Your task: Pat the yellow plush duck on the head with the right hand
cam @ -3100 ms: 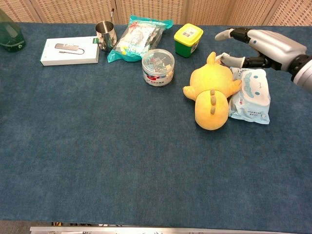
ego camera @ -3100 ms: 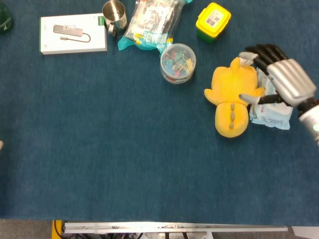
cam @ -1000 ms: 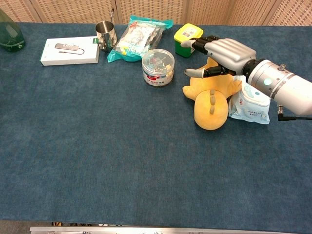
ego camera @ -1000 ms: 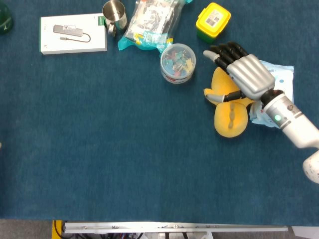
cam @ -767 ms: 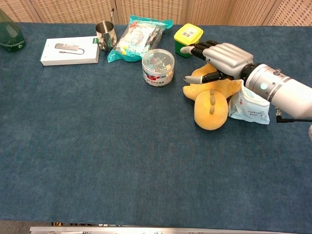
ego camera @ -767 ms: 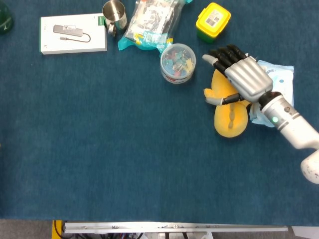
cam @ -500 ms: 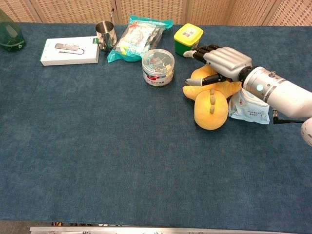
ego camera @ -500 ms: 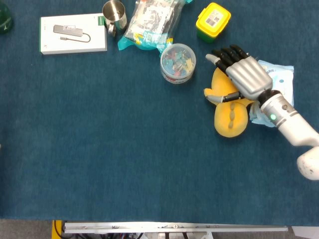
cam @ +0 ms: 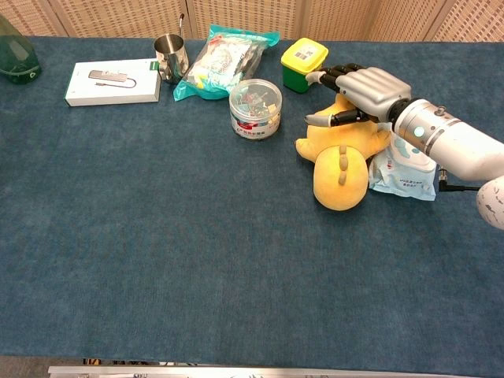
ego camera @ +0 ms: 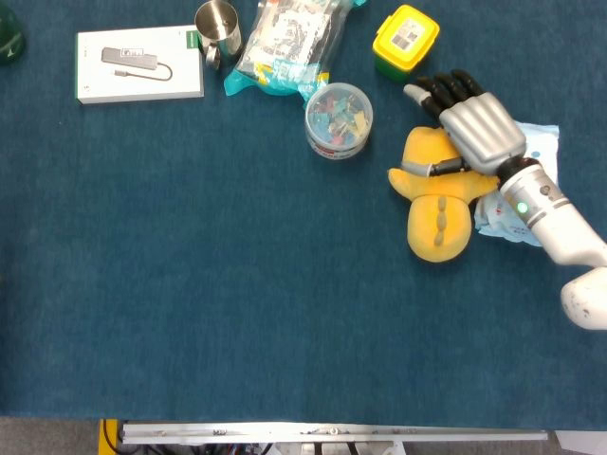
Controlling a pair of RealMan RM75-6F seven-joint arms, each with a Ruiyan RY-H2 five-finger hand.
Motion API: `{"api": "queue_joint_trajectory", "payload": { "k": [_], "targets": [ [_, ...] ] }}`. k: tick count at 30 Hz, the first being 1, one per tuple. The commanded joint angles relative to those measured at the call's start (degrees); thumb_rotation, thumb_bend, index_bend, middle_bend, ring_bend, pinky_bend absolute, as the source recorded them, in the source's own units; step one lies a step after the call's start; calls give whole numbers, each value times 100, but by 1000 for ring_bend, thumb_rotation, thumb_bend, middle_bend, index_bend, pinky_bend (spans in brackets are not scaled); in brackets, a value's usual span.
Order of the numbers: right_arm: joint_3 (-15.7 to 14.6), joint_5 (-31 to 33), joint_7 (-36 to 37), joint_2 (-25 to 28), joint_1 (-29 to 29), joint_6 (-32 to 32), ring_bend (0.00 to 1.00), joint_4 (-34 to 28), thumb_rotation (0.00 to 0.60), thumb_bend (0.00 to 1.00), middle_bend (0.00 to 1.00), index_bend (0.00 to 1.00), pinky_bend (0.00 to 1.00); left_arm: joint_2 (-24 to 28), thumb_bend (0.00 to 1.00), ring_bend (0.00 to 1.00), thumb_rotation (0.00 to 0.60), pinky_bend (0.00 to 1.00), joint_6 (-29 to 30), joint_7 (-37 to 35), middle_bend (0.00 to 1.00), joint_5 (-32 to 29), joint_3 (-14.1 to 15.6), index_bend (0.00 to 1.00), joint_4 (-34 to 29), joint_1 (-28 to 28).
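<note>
The yellow plush duck (ego camera: 435,204) (cam: 339,161) lies flat on the blue table at the right, head pointing toward the front edge. My right hand (ego camera: 474,128) (cam: 364,90) is spread flat, palm down, over the duck's far end, where its tail lies. The fingers reach past the duck toward the yellow-lidded box. Whether the palm touches the plush or hovers just above it cannot be told. The hand holds nothing. My left hand is in neither view.
A wipes packet (ego camera: 526,204) (cam: 405,169) lies right of the duck under my forearm. A yellow-lidded green box (ego camera: 405,40), a clear tub of clips (ego camera: 339,118), a snack bag (ego camera: 289,43), a metal cup (ego camera: 216,28) and a white box (ego camera: 138,63) stand along the back.
My right hand came in from the right over the duck, dipped onto it, and has now shifted slightly back toward the right and far side, uncovering more of the duck's body.
</note>
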Motion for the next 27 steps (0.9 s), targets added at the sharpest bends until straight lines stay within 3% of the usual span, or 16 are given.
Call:
{"api": "queue_joint_trajectory", "payload": {
  "k": [1,12,27],
  "targets": [
    [29,-34,32,124,-45,130,0,-187,32,0,60,19,0,1,136,151,589,52,7,-7,147,6,-3,114,-1,1],
    [-108,-272,21,356,-130,336,0,-828,31,0,60,19,0,15,136,151,588,52,27,-29,147,40,-1,114,-22,7],
    [-100,51,-158,-85,-9,-83,0,9,29,0,60,19,0,28,136,150,589,52,22,-78,147,21,-4,114,12,22]
  ]
}}
